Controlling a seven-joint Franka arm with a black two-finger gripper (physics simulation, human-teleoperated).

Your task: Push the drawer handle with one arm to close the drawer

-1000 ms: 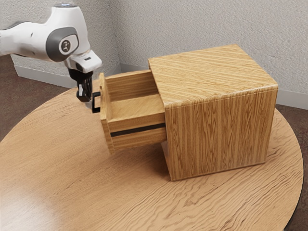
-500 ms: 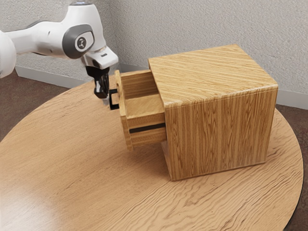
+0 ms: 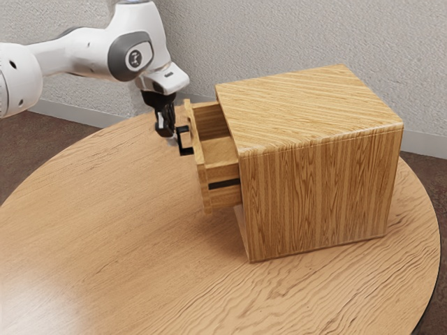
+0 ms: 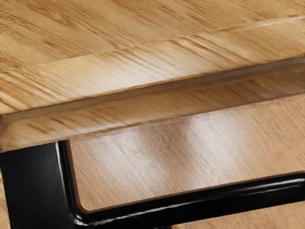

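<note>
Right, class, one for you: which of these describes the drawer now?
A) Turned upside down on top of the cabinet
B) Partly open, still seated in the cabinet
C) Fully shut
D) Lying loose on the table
B: the drawer sticks out of the cabinet with its inside showing, and the end effector is at the black handle on its front.

Handle (image 3: 180,142) is jutting from drawer front (image 3: 201,171), blocking gripper's (image 3: 166,131) path twd it; cabinet (image 3: 318,195) is standing beyond. Gap's showing btwn handle bar & front. Tabletop (image 3: 105,209) is leaving room twd ext. view's lower left.
</note>
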